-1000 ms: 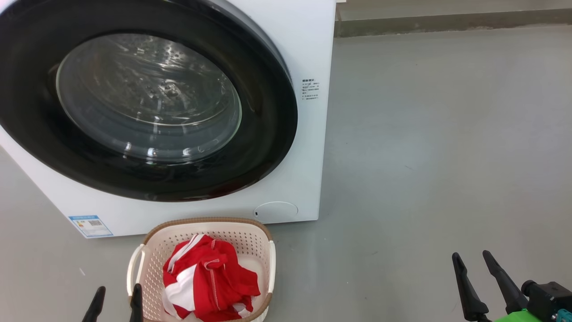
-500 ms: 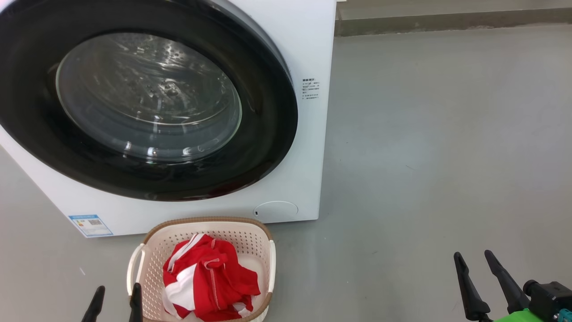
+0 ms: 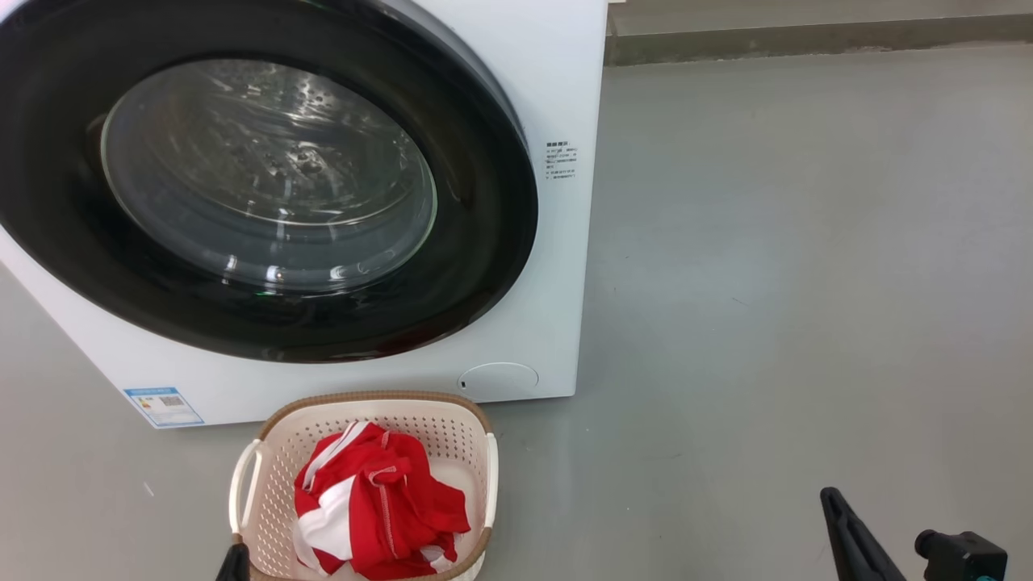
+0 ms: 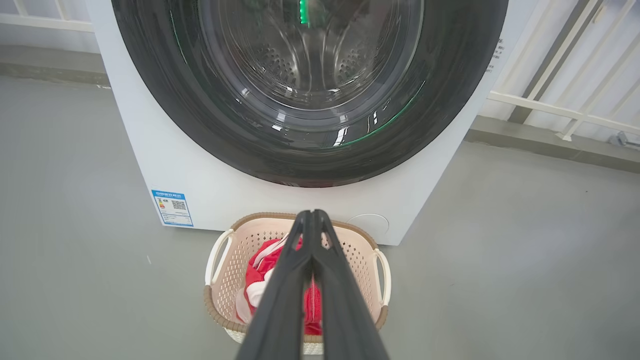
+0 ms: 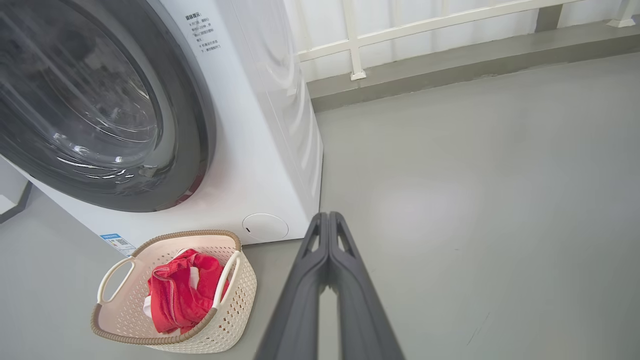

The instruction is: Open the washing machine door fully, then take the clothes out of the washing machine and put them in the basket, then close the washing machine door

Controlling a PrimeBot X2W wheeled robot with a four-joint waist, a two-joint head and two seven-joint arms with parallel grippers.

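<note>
Left jaws: together, holding nothing. The two dark fingers (image 4: 282, 300) are pressed side by side with their tips touching. One tip (image 3: 236, 565) shows just beside the near left corner of the basket (image 3: 452, 428).
Right jaws: together too, holding nothing. Their fingers (image 5: 302, 300) touch at the tips and hang over the bare floor (image 3: 807, 282), well to the right of the basket.
Clothes (image 3: 379, 500): red with white bits, bunched in a heap inside the basket.
Basket: cream with little holes and a brown rim. It sits on the floor just in front of the washing machine (image 3: 557, 97), below the door.
Door (image 3: 484, 242): big and round, with a black rim and a clear glass middle. It is shut flat against the front of the machine.
Washing machine: white, standing at the far left. A blue label (image 3: 164, 407) is low on its left and a round flap (image 3: 498, 379) is low on its right.
Floor: grey and smooth.
Railing (image 5: 450, 22): white bars along the far side.
</note>
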